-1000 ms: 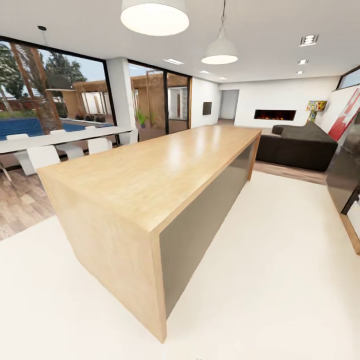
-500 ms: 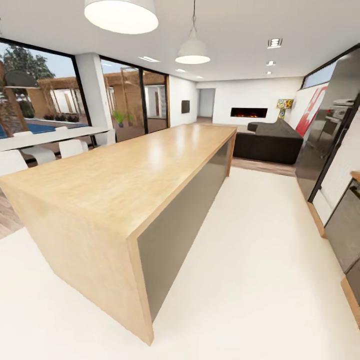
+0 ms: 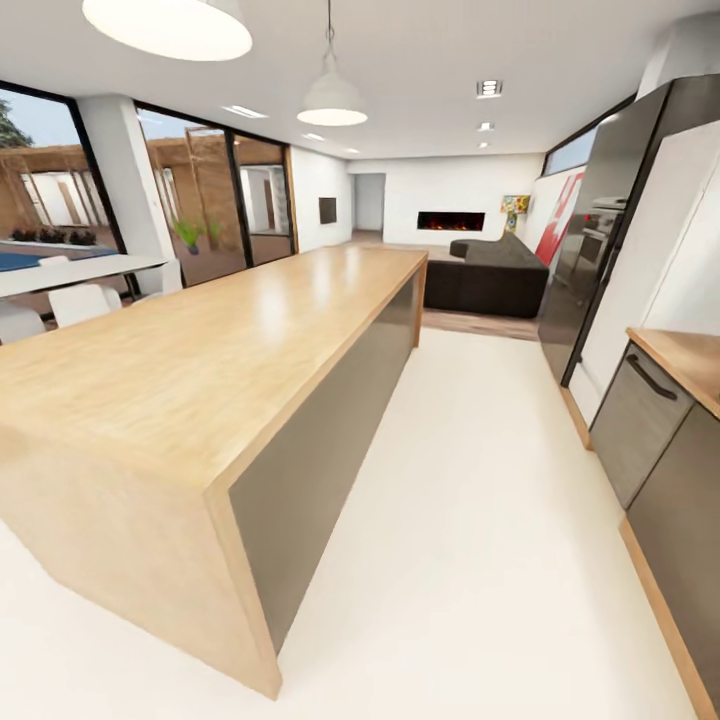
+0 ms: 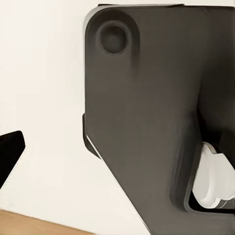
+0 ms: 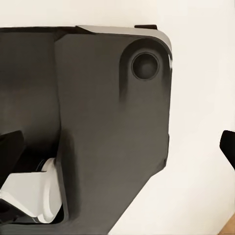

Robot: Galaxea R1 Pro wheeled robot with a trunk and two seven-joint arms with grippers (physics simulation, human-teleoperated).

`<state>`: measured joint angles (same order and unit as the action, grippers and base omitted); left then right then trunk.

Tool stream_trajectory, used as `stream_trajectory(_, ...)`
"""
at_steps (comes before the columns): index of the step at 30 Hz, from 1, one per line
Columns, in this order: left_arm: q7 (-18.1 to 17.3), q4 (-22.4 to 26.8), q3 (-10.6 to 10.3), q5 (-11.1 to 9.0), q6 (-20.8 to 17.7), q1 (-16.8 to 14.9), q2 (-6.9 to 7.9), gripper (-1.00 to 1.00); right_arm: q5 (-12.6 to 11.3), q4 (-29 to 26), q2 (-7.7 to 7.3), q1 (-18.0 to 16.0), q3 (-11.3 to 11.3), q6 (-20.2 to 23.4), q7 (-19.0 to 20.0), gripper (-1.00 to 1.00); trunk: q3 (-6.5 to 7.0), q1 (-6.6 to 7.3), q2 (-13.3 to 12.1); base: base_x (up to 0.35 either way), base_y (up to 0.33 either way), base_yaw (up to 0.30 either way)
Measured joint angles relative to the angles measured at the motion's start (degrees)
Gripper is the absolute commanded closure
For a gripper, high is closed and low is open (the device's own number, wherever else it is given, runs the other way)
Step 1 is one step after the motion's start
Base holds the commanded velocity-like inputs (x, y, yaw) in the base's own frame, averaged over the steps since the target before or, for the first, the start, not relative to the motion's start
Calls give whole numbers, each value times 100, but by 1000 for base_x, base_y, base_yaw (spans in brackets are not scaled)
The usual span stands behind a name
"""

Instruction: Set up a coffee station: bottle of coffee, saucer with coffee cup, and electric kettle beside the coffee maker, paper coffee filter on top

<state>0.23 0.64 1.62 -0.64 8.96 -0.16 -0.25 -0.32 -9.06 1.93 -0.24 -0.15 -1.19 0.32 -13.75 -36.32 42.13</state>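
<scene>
None of the coffee station's things show in these views. A wooden countertop corner (image 3: 690,355) over dark cabinets comes in at the right edge of the head view, bare where it shows. In the left wrist view, one dark fingertip (image 4: 10,152) of my left gripper (image 4: 117,152) sits at the picture's edge, over the white floor and my dark base (image 4: 147,107). My right gripper (image 5: 117,147) has a fingertip (image 5: 10,147) at each side edge, far apart, holding nothing.
A long wood-topped island (image 3: 200,350) with a grey side fills the left. A white floor aisle (image 3: 480,480) runs between it and the right cabinets. Tall dark appliances (image 3: 600,250) stand on the right, with a sofa (image 3: 495,270) beyond. White chairs (image 3: 80,300) stand far left.
The head view has swung to the right: the island slid leftward in the picture, and the right-hand cabinets and wooden countertop corner came into view. That is camera motion.
</scene>
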Motion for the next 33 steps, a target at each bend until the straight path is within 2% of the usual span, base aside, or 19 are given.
stream_trajectory(33, -7, -1, 8, 0, 1, 0, -7, -100, 0, 6, 0, 0, 0, 0, 0, -100, 489, 726, -1326, 0, 0, -279)
